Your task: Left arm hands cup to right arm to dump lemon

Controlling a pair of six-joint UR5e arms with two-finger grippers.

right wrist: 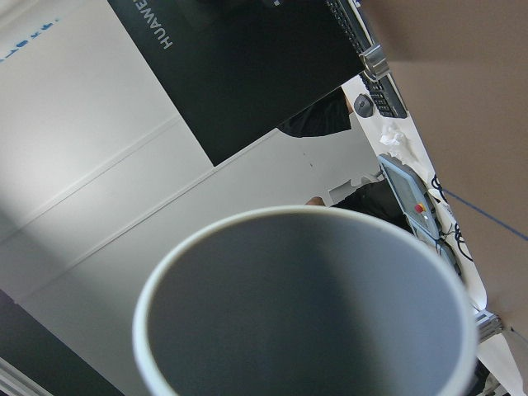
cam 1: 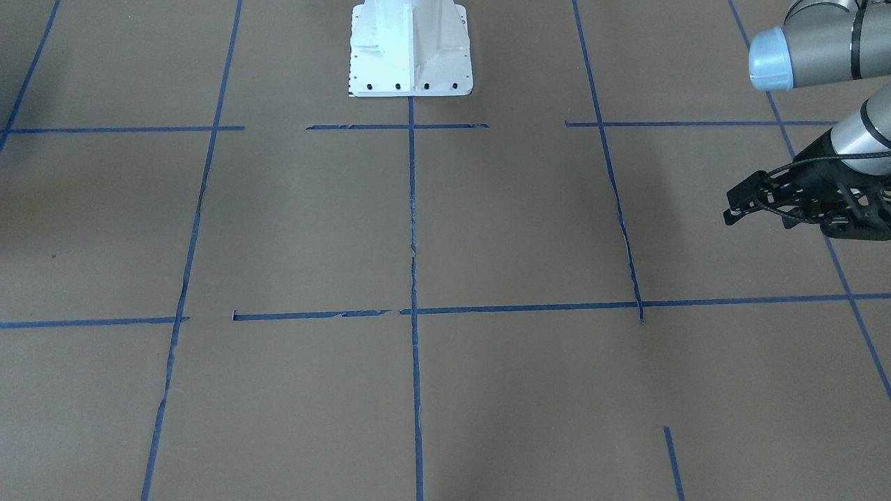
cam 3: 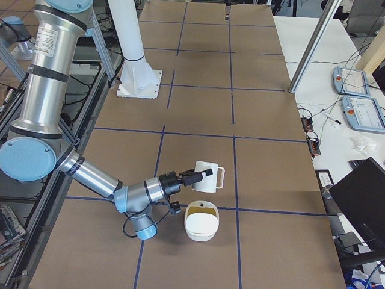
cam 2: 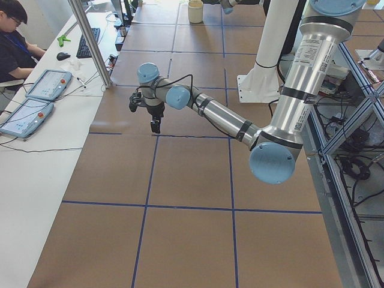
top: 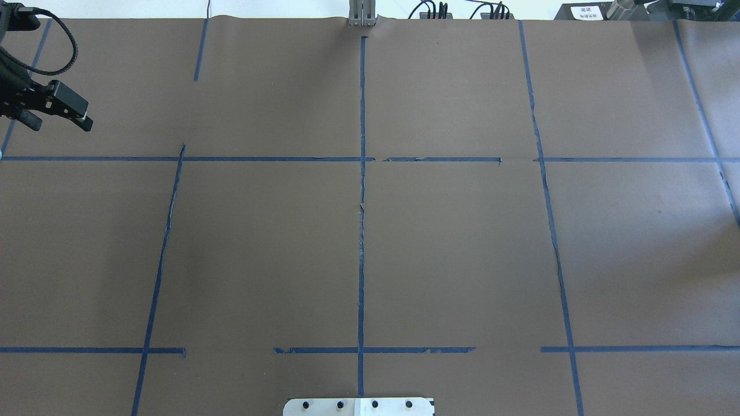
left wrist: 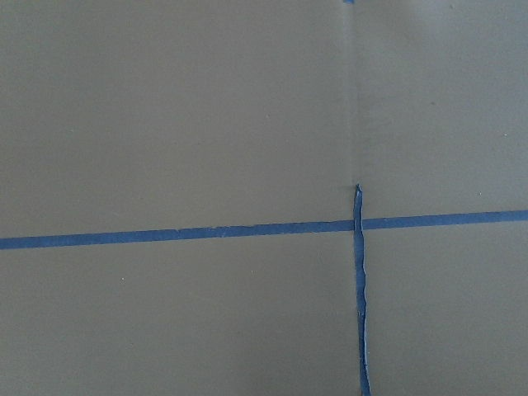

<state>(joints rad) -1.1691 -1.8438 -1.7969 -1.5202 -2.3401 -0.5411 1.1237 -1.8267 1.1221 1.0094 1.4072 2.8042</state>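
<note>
A brown table [top: 462, 242] gridded with blue tape [top: 362, 231] fills every view but the right wrist's; desks with monitors line the side views' edges. The right arm [cam 3: 90, 174], lower left, holds the cup [cam 3: 207, 177] tipped above a cream bowl [cam 3: 201, 224]; its jaws grip the cup. The left gripper [top: 81, 118], far left, is open, holding nothing.

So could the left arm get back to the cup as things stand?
Probably not readily: the cup sits tilted at the right gripper at the table's far end, while the left gripper hangs over bare table, well away.
</note>
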